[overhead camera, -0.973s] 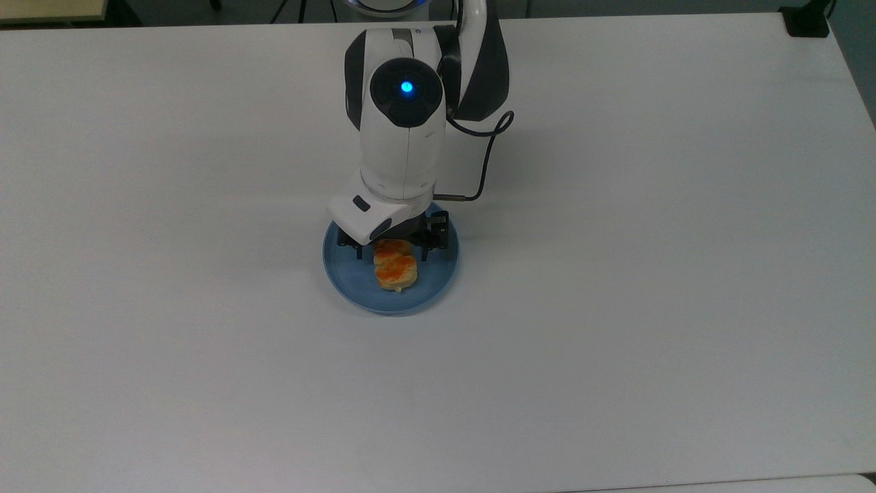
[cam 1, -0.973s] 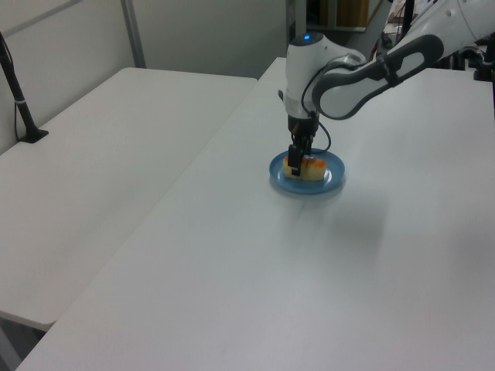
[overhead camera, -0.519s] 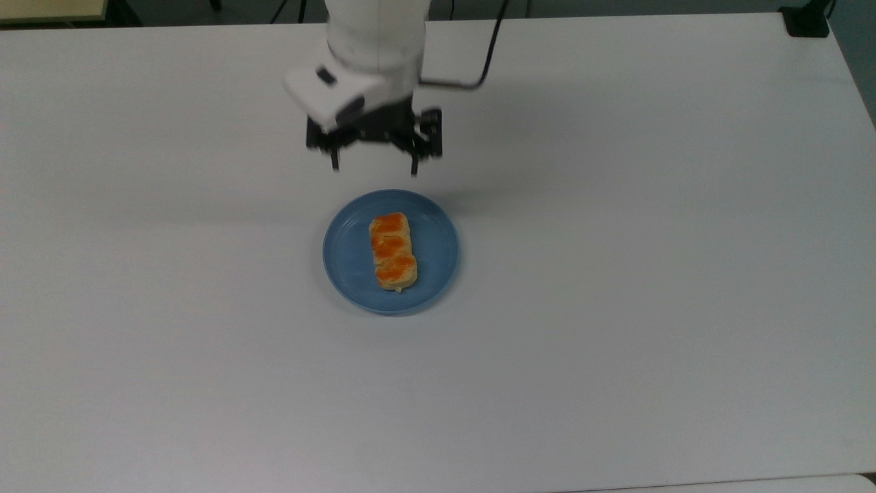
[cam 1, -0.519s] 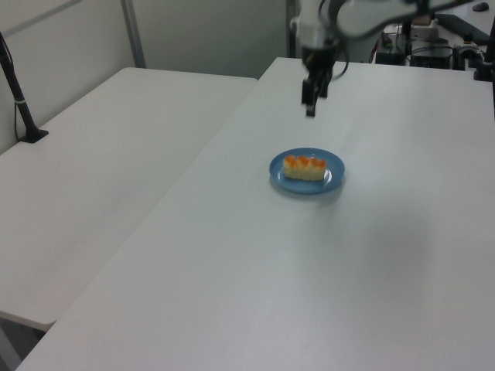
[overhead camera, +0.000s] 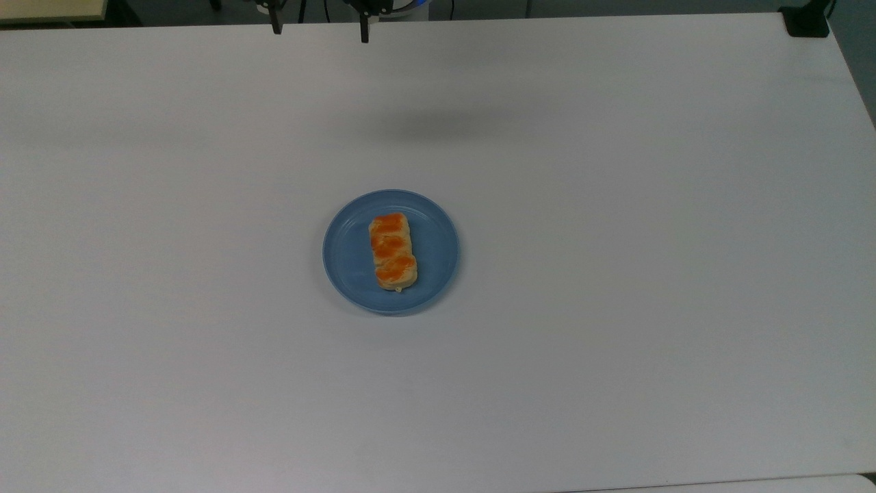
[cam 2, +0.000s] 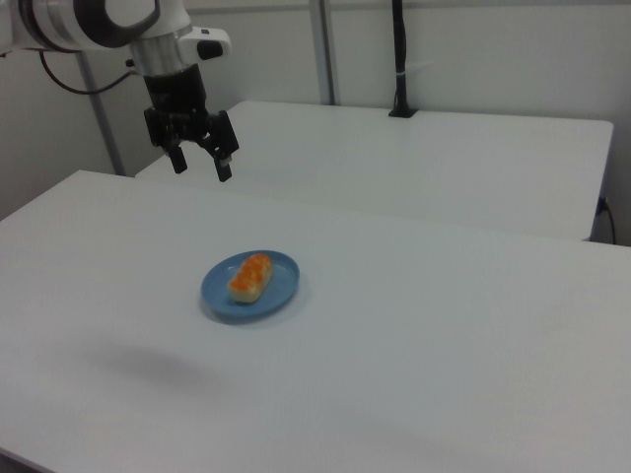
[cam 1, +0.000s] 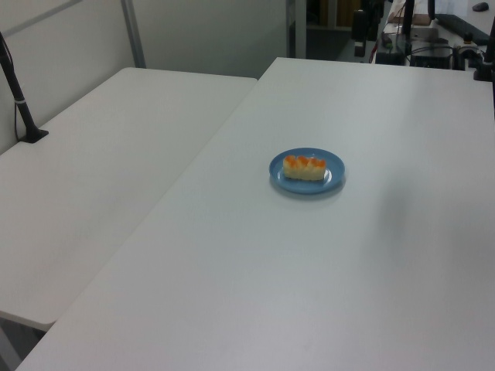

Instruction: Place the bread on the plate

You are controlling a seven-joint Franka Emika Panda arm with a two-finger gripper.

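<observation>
Since a second ago the arm has gone from straddling the bread to lifted right off it — half a second back it hung just past the plate's far rim in the top view, now only the fingertips show at that view's top edge.

Bread (overhead camera: 393, 250) hasn't shifted: lying flat inside the plate (overhead camera: 438, 233), glazed bumps up, long axis roughly top-to-bottom in the top view, sitting about at plate centre. No part of it overhangs the rim. Left view agrees — bread (cam 1: 304, 167) fully within the plate (cam 1: 336, 176).

Gripper (cam 2: 198, 162) is well apart from both, high above the table (overhead camera: 616, 274) in the right view, fingers (cam 2: 225, 168) spread wide with nothing between them. Its soft shadow falls on the table beyond the plate, not on it.

Status: placement looks done — bread released, resting stable on the plate, nothing touching it. Nothing left that I can judge beyond the arm finishing its retreat. Low risk: the roll lies flat with rim all round.
</observation>
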